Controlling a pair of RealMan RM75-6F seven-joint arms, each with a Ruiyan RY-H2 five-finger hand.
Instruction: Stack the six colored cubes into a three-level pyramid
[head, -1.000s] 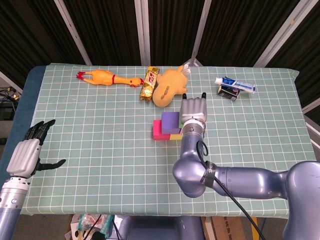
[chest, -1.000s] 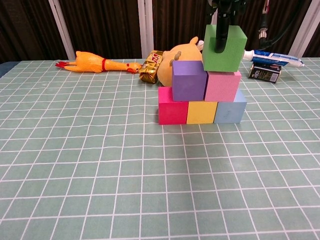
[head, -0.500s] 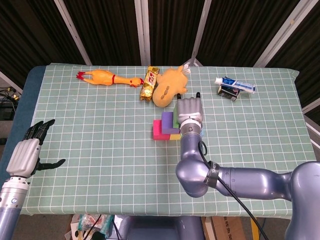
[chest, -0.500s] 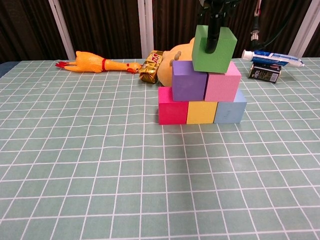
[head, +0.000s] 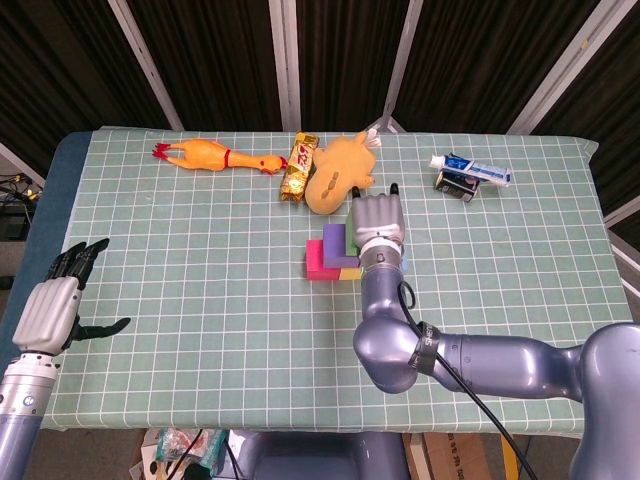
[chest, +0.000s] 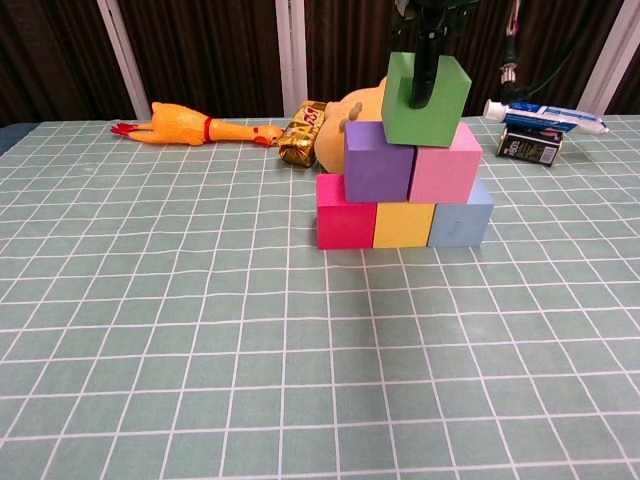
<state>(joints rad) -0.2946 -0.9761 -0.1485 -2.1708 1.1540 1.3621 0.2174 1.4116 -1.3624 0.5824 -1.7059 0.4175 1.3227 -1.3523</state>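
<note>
In the chest view a red cube (chest: 345, 211), a yellow cube (chest: 404, 223) and a pale blue cube (chest: 463, 220) form the bottom row. A purple cube (chest: 377, 161) and a pink cube (chest: 446, 170) sit on them. My right hand (head: 376, 222) holds a green cube (chest: 426, 97), tilted slightly, at the top over the seam between purple and pink; whether it rests on them I cannot tell. A dark finger (chest: 426, 70) crosses its front face. In the head view that hand hides most of the stack. My left hand (head: 52, 305) hangs open off the table's left edge.
At the back lie a rubber chicken (head: 212, 156), a candy bar (head: 299, 166), an orange plush toy (head: 338, 176) just behind the stack, and a toothpaste tube on a small box (head: 468, 173). Green gridded mat (chest: 250, 360) covers the table.
The right hand carried the green cube leftward, from above the pink cube to the middle of the second level. The left hand has not moved.
</note>
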